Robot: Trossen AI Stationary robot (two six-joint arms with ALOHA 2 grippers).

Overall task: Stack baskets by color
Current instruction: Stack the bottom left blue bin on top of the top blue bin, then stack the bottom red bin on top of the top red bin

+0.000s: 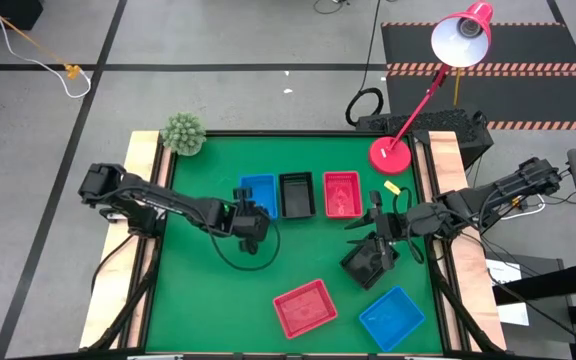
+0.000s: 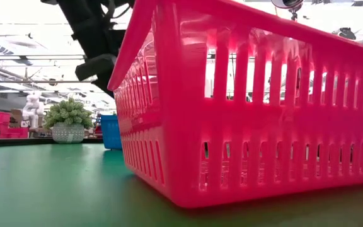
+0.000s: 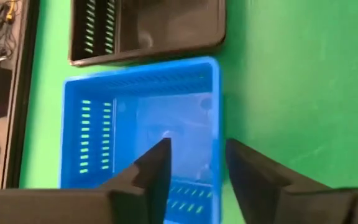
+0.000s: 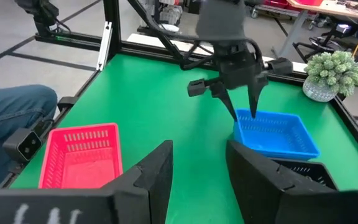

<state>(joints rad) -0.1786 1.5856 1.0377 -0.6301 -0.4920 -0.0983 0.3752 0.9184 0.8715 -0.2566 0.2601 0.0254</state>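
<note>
Two fingers of my left gripper (image 3: 194,163) stand parted astride the blue basket (image 1: 258,194) wall, gripping nothing. Rising crooked, I could drag it against the black basket (image 1: 296,193) beside.

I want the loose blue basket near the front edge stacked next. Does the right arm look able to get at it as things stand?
Probably yes: the right gripper is empty, so it would have nothing to set down first. The loose blue basket lies close on its side, nothing on it.
</note>
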